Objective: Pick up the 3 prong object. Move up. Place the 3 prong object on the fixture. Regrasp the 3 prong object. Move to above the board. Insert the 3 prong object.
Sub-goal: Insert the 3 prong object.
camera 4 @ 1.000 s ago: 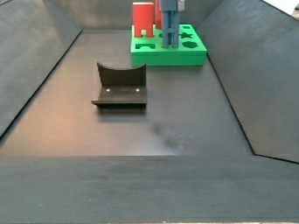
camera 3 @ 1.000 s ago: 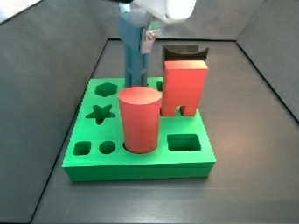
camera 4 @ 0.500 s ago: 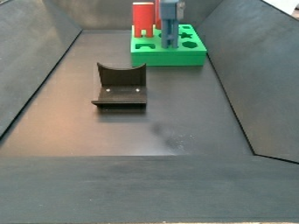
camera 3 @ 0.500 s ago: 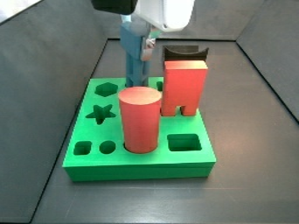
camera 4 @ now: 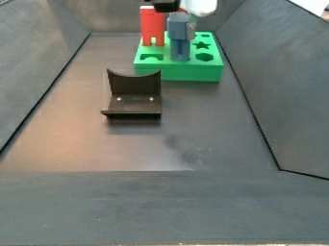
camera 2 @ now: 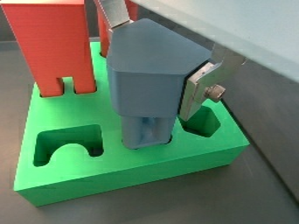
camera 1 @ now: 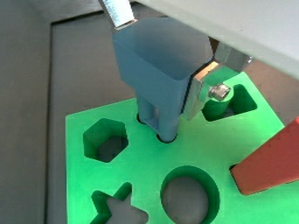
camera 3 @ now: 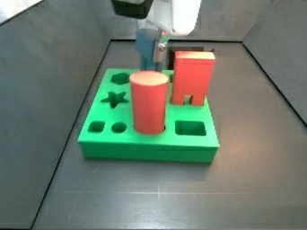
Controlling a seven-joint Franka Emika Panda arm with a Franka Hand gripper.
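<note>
Dark floor (camera 4: 193, 144) carries the green board (camera 4: 180, 69) at the far end and the black fixture (camera 4: 131, 94) nearer; the gripper (camera 3: 149, 65) hangs over the board.

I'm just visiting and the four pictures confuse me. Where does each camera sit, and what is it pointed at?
Wrist view: rides on the arm, looks down past the gripper holding the 3 prong object over the board.
Wrist view: also on the wrist, lower angle; shows the gripper, the piece, the red rectangular block.
Side view: fixed close by the board; red cylinder nearest, gripper behind.
Side view: far down the table; the fixture nearer, board beyond.
All four show the board and piece.
</note>
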